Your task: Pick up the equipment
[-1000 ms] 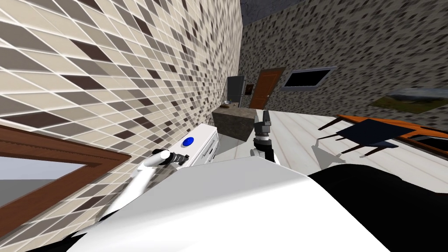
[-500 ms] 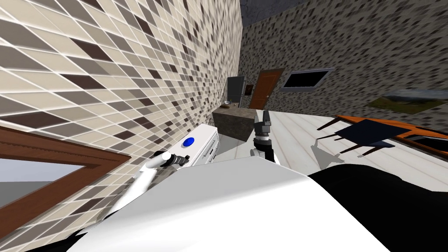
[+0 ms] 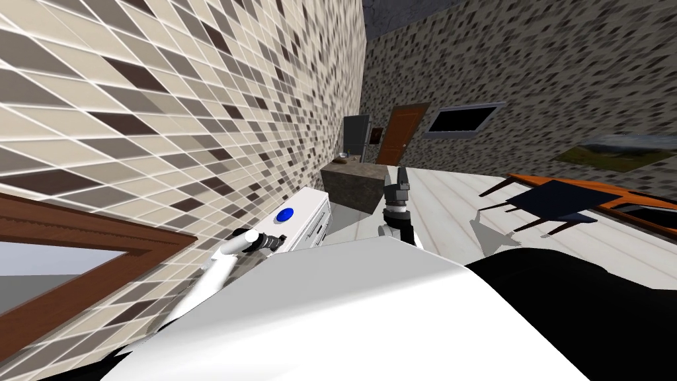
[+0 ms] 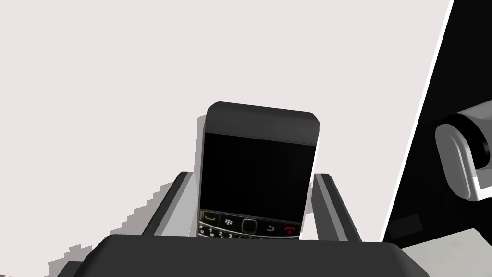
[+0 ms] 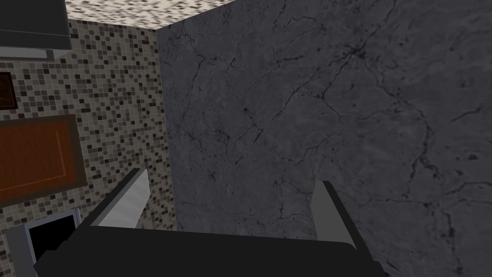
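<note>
A black phone (image 4: 259, 163) with a dark screen and a small keypad lies flat on a white top (image 4: 96, 96). My left gripper (image 4: 252, 175) is shut on it, with one finger against each long side. In the head view that gripper (image 3: 274, 241) reaches over the white cabinet (image 3: 305, 206) by the tiled wall, close to a blue round disc (image 3: 285, 214). My right gripper (image 3: 400, 175) is raised in front of me with its fingers open and nothing between them (image 5: 230, 192).
The tiled wall (image 3: 165, 119) runs close along my left. A dark stone counter (image 3: 357, 182) stands beyond the cabinet, with a brown door (image 3: 400, 135) behind it. A dark blue chair (image 3: 558, 202) and an orange table (image 3: 595, 188) stand to the right.
My left arm drew back slightly over the white cabinet a second ago and has held still since. The right arm has not moved.
</note>
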Controlling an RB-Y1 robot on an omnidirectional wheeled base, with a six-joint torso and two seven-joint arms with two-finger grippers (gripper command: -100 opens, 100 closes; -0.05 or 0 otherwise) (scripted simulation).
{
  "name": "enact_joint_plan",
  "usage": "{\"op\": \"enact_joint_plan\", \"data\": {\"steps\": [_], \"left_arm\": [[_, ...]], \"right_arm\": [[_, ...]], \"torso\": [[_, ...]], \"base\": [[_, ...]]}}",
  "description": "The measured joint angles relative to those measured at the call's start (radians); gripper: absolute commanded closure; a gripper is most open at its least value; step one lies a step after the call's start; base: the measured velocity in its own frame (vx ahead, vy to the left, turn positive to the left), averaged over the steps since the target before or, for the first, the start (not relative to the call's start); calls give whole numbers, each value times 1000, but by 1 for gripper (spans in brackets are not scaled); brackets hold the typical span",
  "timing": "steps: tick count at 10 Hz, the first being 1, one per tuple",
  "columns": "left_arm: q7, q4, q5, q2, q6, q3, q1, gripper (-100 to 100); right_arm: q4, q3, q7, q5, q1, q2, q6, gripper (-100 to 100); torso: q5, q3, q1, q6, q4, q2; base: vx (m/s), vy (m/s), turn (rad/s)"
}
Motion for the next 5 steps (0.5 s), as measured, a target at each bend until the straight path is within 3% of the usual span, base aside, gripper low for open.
{"op": "enact_joint_plan", "data": {"steps": [1,2,4,5], "left_arm": [[0,0,0,0,0,0,0,0],[0,0,0,0,0,0,0,100],[24,-38,7,17,27,2,4,100],[27,-41,8,18,31,2,4,0]], "right_arm": [[0,0,0,0,0,0,0,0],[0,0,0,0,0,0,0,0],[0,0,0,0,0,0,0,0],[0,0,0,0,0,0,0,0]], "torso": [[0,0,0,0,0,0],[0,0,0,0,0,0],[-1,1,-1,0,1,2],[0,1,-1,0,0,1]], "base": [[0,0,0],[-15,-6,14],[-21,-7,7],[0,0,0]]}}
